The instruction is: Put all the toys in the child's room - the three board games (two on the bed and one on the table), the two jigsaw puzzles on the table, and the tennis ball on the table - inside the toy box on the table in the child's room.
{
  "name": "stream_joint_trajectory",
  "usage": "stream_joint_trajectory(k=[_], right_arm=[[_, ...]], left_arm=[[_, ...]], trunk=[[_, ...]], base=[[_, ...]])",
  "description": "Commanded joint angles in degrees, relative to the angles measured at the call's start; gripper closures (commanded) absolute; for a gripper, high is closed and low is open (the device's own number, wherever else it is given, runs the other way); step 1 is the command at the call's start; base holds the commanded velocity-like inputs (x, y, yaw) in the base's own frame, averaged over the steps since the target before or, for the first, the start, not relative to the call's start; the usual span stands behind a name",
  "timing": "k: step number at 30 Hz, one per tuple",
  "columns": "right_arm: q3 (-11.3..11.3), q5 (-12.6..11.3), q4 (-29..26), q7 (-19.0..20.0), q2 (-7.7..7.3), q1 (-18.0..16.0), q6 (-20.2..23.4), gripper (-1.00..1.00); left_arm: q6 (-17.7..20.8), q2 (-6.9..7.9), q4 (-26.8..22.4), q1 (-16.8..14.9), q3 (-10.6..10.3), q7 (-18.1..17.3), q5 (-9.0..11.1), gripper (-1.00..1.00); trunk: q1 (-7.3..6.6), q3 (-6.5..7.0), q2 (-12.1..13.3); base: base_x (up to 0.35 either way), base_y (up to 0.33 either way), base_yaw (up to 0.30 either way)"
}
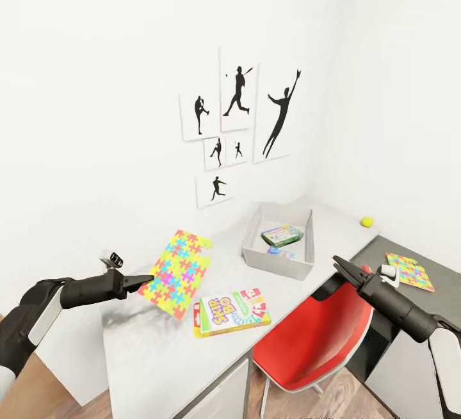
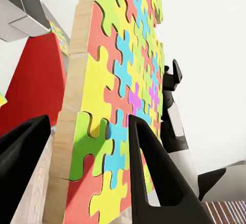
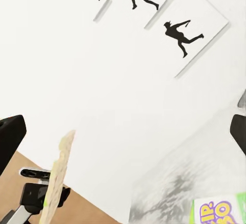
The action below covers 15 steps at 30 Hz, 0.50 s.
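1. The left end effector clamps one jigsaw puzzle, lifted at the toy box's eight o'clock.
2. The right end effector hangs open, empty.
3. Two games lie boxed; the SKIP-BO game, second puzzle and tennis ball remain on the surface.

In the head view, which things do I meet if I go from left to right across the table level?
left gripper → jigsaw puzzle it holds → SKIP-BO box → toy box → right gripper → tennis ball → second jigsaw puzzle
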Motion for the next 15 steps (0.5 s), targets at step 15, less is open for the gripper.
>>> stream_joint_trajectory(k=[15], right_arm=[[0.0,0.0,0.1,0.1,0.07,-0.1,0.3,-1.0]], left_arm=[[0.6,0.03,0.0,-0.1,-0.1,-0.2,0.2,1.0]], trunk=[[0.04,-0.13,-0.1]], base=[[0.0,0.0,-0.139]])
